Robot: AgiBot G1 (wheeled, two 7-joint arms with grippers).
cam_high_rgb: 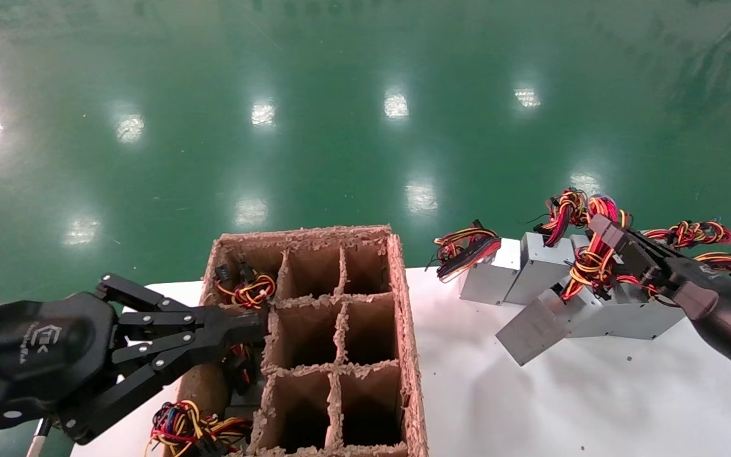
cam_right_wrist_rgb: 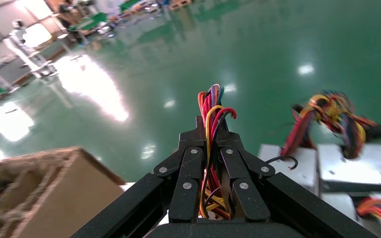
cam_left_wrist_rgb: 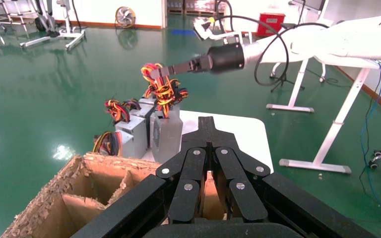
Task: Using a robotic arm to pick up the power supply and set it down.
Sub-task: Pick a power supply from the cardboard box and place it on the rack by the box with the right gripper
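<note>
- The green floor point(cam_high_rgb: 340, 95) is shiny and fills the far part of the head view, past the cardboard box.
- The white surface point(cam_high_rgb: 594, 406) holds the cardboard box and a bunch of grey metal boxes.
- The cardboard box point(cam_high_rgb: 403, 330) sits on the near left part of the surface. Thin walls cut it into many small rooms. Wires point(cam_high_rgb: 248, 289) show in the rooms on its left side, and the other rooms look dark.
- The left claw point(cam_high_rgb: 257, 327) is big and black. It rests by the left side of the cardboard box, with its tips just over the box's left rooms. Its fingers are pressed together and hold nothing.
- The robotic arm point(cam_left_wrist_rgb: 327, 42) is white with a black end and reaches in from the right of the cardboard box.
- The other power supplies point(cam_high_rgb: 518, 270) are grey boxes in a row, well to the right of the cardboard box, close to the far edge of the surface. Each has red, yellow and black wires on top.
- The power supply point(cam_high_rgb: 540, 324) is to the right of the cardboard box, in front of that row. It is tipped up, with one corner pointing down at the surface.
- The right claw point(cam_high_rgb: 597, 238) is above the power supply. It is clamped on the wire bundle point(cam_right_wrist_rgb: 211, 114), and the wires run between its fingers.
</note>
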